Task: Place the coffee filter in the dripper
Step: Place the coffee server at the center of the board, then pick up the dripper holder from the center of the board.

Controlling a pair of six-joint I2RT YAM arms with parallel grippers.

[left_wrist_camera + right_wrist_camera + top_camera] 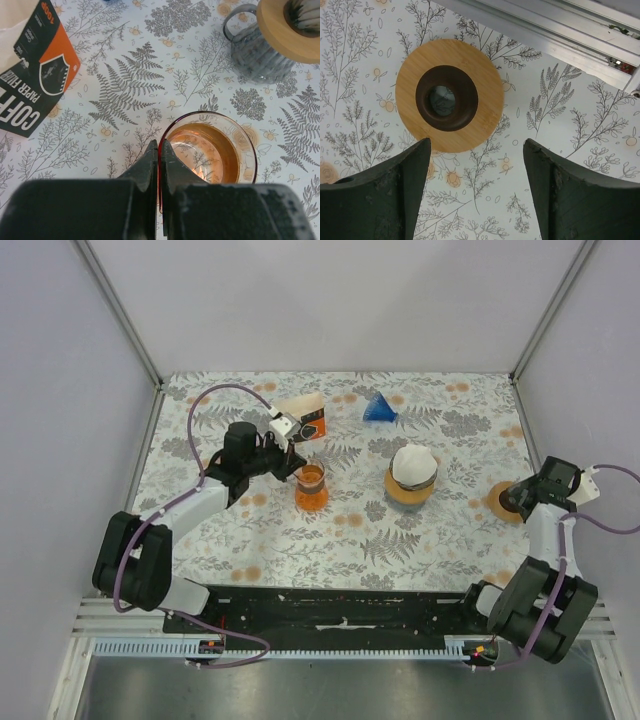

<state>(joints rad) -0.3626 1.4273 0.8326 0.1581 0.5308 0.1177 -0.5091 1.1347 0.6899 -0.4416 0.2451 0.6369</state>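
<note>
An orange glass dripper (312,492) (235,150) stands upright at the table's middle. My left gripper (300,475) (160,145) is shut on its near rim, one finger inside the glass and one outside. The white paper coffee filter (413,462) sits in the top of a grey ribbed glass vessel with a wooden collar (405,495) (260,55), to the right of the dripper. My right gripper (515,497) (476,145) hangs open over the cloth at the far right, nothing between its fingers, just short of a wooden ring (497,508) (480,80).
A coffee-filter box (303,418) (35,75) lies behind the dripper. A blue cone (379,409) sits at the back centre. The metal frame rail (560,35) runs close beyond the wooden ring. White walls enclose the table.
</note>
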